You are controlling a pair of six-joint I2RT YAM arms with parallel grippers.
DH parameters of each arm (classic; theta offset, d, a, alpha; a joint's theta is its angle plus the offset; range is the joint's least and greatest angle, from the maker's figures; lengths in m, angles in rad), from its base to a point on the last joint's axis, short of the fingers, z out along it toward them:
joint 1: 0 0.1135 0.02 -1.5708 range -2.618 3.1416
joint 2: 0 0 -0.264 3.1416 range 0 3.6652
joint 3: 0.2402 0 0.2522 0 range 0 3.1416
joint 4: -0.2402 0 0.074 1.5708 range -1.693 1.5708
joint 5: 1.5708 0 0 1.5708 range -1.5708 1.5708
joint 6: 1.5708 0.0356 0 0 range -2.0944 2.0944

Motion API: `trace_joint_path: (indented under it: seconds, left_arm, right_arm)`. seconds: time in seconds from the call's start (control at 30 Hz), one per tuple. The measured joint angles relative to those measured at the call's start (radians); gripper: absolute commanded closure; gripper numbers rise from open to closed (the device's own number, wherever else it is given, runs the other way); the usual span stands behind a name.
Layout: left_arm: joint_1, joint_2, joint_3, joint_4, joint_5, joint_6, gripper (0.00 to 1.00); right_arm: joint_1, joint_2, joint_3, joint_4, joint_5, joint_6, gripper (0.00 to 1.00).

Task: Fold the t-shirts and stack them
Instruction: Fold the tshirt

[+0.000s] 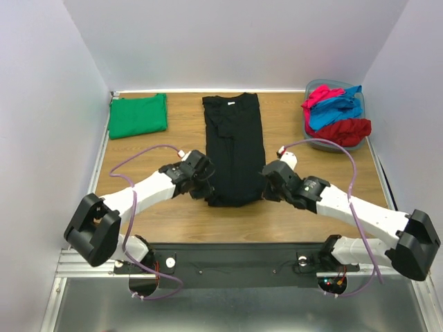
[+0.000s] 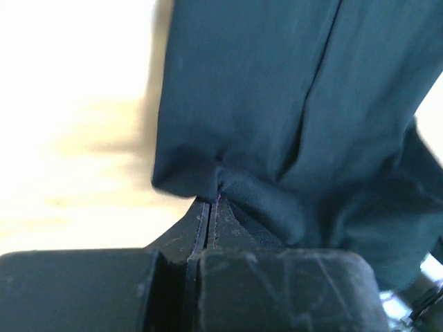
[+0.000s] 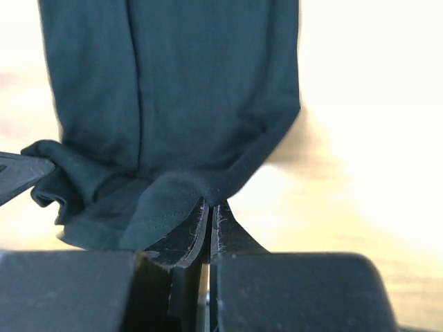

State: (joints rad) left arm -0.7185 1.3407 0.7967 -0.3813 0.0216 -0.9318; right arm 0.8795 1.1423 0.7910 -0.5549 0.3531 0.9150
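A black t-shirt (image 1: 234, 145) lies on the table as a long narrow strip, collar and small white label at the far end. My left gripper (image 1: 205, 188) is shut on its near left hem corner; the left wrist view shows the jaws pinching a fold of the dark cloth (image 2: 277, 111). My right gripper (image 1: 266, 185) is shut on the near right hem corner, cloth (image 3: 173, 104) bunched at the tips. A folded green t-shirt (image 1: 138, 115) lies at the far left. Red, blue and pink t-shirts (image 1: 337, 115) are heaped in the tub.
The grey-blue plastic tub (image 1: 313, 142) stands at the far right corner. White walls close the table (image 1: 311, 221) on three sides. Purple cables loop over both arms.
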Motion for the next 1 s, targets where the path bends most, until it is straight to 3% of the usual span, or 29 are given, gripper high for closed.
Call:
trace_joint_path:
  seconds: [0.2,0.43,1.0]
  left_arm:
    - [0.094,0.124,0.16,0.018,-0.006,0.08,1.0]
    - [0.125,0.319,0.386,0.017,-0.023,0.149,1.0]
    - [0.253,0.564,0.681,-0.001,-0.003,0.21,1.0]
  right_arm:
    - [-0.117,0.129,0.106,0.069,-0.009,-0.097,1.0]
    - [-0.26,0.29,0.223,0.156,-0.055,-0.192,1.0]
    - [-0.449,0.606,0.501,0.257,-0.212,-0.352,0.99]
